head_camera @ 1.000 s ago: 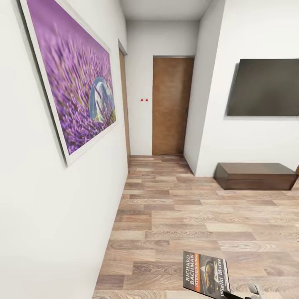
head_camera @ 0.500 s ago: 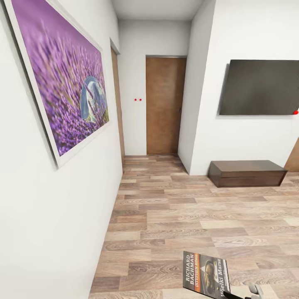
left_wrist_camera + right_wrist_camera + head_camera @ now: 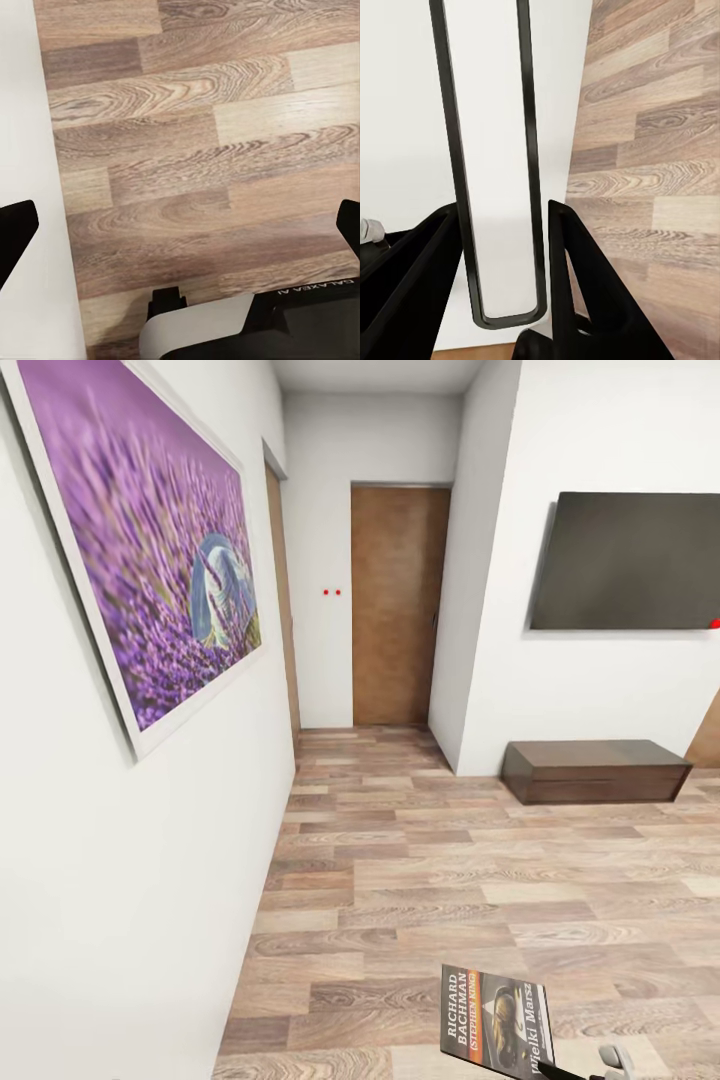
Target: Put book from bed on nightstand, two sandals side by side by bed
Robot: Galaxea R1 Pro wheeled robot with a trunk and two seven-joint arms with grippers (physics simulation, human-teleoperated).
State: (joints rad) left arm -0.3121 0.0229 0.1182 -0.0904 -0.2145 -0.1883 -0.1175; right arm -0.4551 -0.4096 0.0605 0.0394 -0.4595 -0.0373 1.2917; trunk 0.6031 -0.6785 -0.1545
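- Book sits pinched edge-on in your right gripper, above the plank floor.
- Your left gripper is spread wide, holding nothing.

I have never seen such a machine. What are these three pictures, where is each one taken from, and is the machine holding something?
This is a simulated wheeled robot with two arms. The large picture comes from a camera on its head and looks down a room: a wood-plank floor, a purple painting on the wall, a brown door, a dark television and a low bench under it. The other two pictures come from cameras near each arm's tool, looking along its two fingers. The left tool is open, with nothing between its fingers, above the floor. The right tool appears closed on the book, which that camera sees edge-on. In the head view its cover reads "RICHARD BACHMAN".
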